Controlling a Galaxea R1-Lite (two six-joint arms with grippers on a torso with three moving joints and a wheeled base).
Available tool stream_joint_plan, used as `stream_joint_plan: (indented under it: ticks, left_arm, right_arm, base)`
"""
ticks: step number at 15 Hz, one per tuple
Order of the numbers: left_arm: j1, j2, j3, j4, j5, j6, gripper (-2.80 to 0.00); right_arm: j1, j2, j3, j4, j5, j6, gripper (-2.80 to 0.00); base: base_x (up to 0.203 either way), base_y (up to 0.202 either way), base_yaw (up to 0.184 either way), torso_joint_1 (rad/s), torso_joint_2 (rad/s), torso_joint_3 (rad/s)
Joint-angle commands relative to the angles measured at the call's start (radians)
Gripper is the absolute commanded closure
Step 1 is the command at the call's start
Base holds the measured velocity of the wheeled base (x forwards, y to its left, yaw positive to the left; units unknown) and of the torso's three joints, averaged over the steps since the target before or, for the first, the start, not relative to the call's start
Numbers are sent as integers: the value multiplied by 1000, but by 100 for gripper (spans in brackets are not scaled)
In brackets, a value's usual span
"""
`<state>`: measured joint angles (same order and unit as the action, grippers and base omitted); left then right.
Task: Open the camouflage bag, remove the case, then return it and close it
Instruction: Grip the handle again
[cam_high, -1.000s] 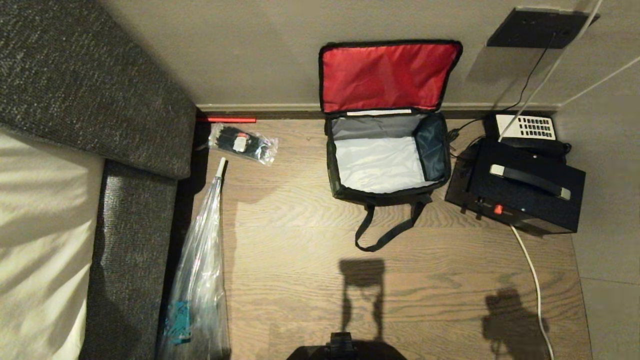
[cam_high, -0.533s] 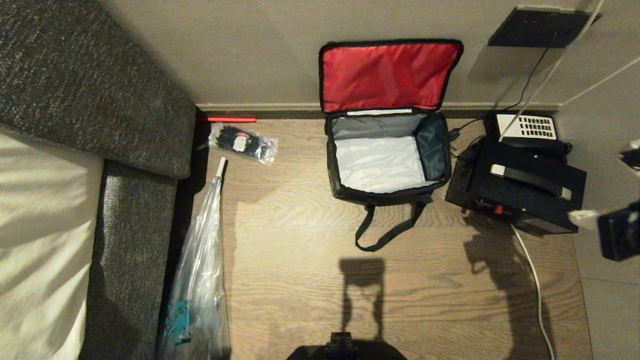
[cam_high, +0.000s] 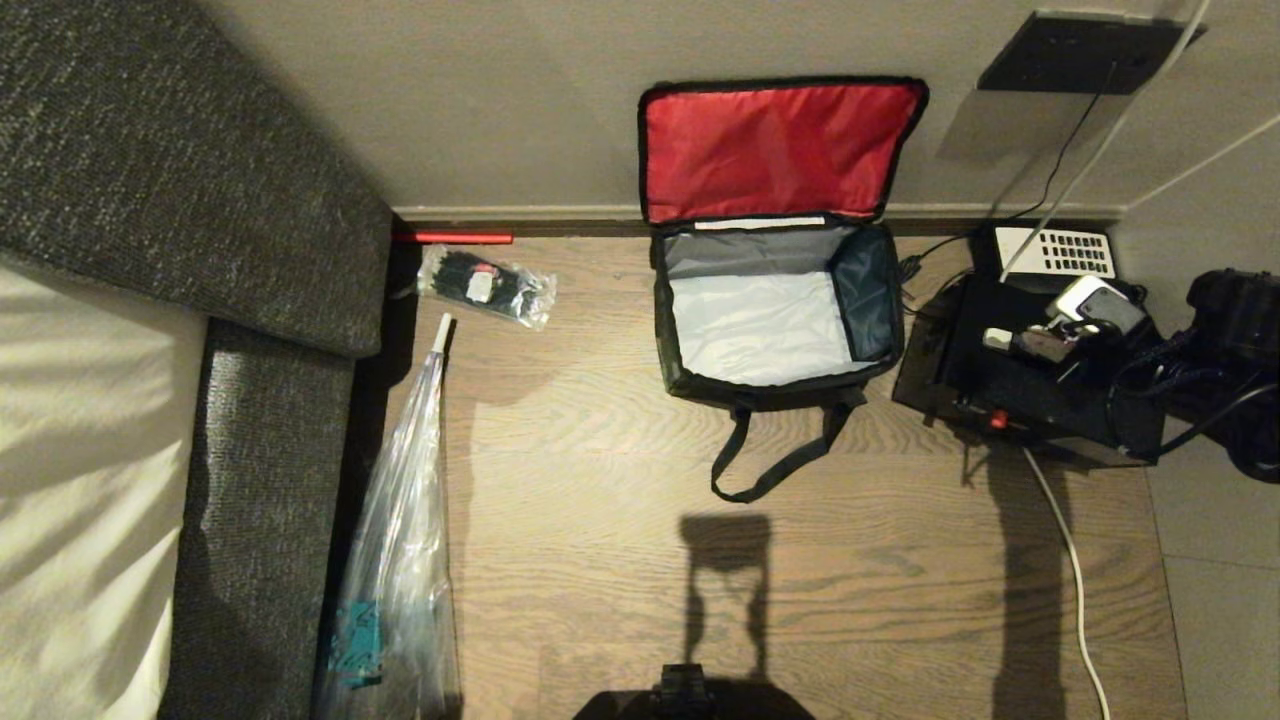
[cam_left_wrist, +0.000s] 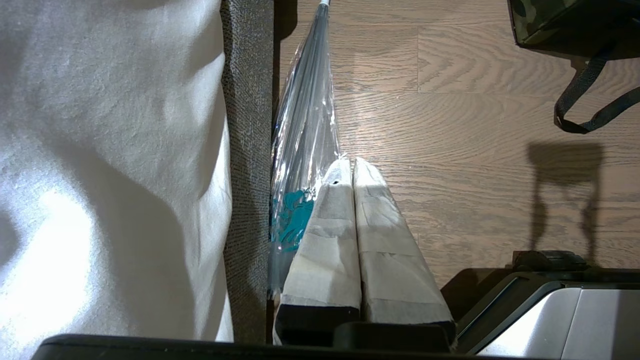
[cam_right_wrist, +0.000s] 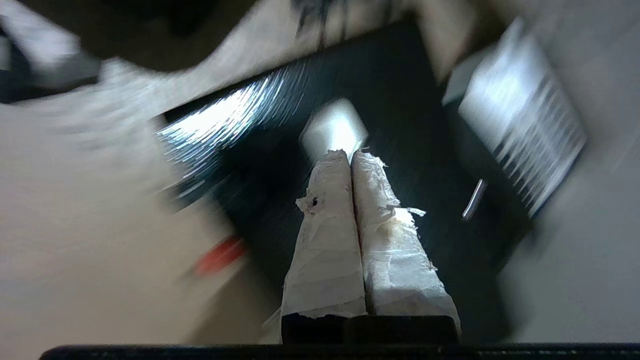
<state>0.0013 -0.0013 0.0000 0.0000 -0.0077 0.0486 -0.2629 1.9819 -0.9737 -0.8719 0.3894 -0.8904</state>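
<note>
Right gripper newly arrived over case, fingers pressed together, nothing held; absent from head view earlier. Case: black, rigid, probably weighty, on floor just right of bag. Best hold: top handle. Bag: soft, open, empty, lid against wall. Left gripper parked, fingers together, well left of bag.

Wood-plank floor, beige wall, grey upholstered sofa

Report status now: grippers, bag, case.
Right gripper shut, over the case beside the bag. Left gripper shut, parked by the bed. Camouflage bag open, empty. Nothing blocking.
</note>
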Motion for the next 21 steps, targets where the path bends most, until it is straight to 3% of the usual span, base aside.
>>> stream_joint_plan:
  ticks: [1, 5, 8, 10, 13, 14, 15, 17, 21]
  left_arm:
    - [0, 1, 2, 0, 0, 0, 0]
    - [0, 1, 2, 0, 0, 0, 0]
    - [0, 1, 2, 0, 0, 0, 0]
    - [0, 1, 2, 0, 0, 0, 0]
    - [0, 1, 2, 0, 0, 0, 0]
    - [0, 1, 2, 0, 0, 0, 0]
    - [0, 1, 2, 0, 0, 0, 0]
    - [0, 1, 2, 0, 0, 0, 0]
    - [0, 1, 2, 0, 0, 0, 0]
  right_arm:
    - [-32, 107, -31, -141, 91, -90, 0]
    - [-31, 9, 79, -142, 83, -161, 0]
    - [-29, -61, 130, -95, -27, -153, 0]
    - [-26, -105, 148, -82, -234, -109, 0]
    - [13, -142, 196, -42, -716, -83, 0]
    - [48, -151, 232, -34, -799, -70, 0]
    - [54, -159, 252, -38, -801, -61, 0]
    - [56, -163, 265, -54, -683, -64, 0]
    - [59, -119, 329, -154, -547, -96, 0]
  base:
    - [0, 0, 0, 0, 0, 0]
    - [0, 0, 0, 0, 0, 0]
    - [0, 0, 0, 0, 0, 0]
    - [0, 0, 0, 0, 0, 0]
    - [0, 0, 0, 0, 0, 0]
    - [0, 0, 0, 0, 0, 0]
    - [0, 0, 0, 0, 0, 0]
    - [0, 0, 0, 0, 0, 0]
    - [0, 0, 0, 0, 0, 0]
